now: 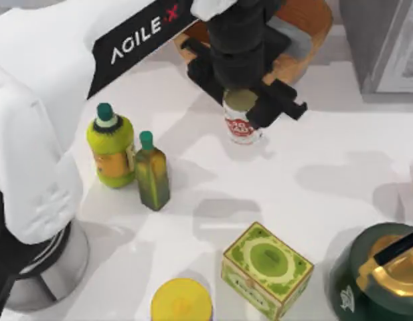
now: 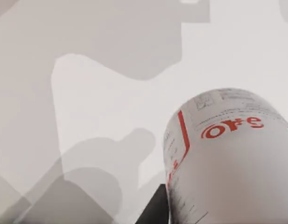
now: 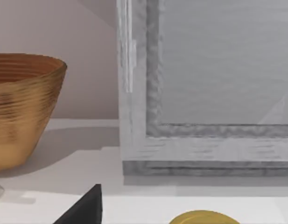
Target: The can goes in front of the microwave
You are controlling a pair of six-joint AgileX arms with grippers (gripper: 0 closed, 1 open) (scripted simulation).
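Observation:
The can (image 1: 241,122), white with red print and a dull gold top, is held up off the white table toward the back middle. My left arm reaches across from the left, and its black gripper (image 1: 254,107) is shut on the can from above. A dark finger (image 1: 278,101) presses its right side. The left wrist view shows the can's label (image 2: 228,154) very close, with one finger (image 2: 157,210) beside it. The microwave is out of view. My right gripper (image 1: 401,246) is parked at the lower right edge, and one dark fingertip (image 3: 85,207) shows in its wrist view.
A wooden bowl (image 1: 306,27) sits behind the can and a darker grey box (image 1: 377,40) at the back right. Two green-capped bottles (image 1: 112,150) (image 1: 152,174) stand left. In front are a green box (image 1: 266,267), a yellow-topped container (image 1: 181,301) and a green-gold vessel (image 1: 377,277).

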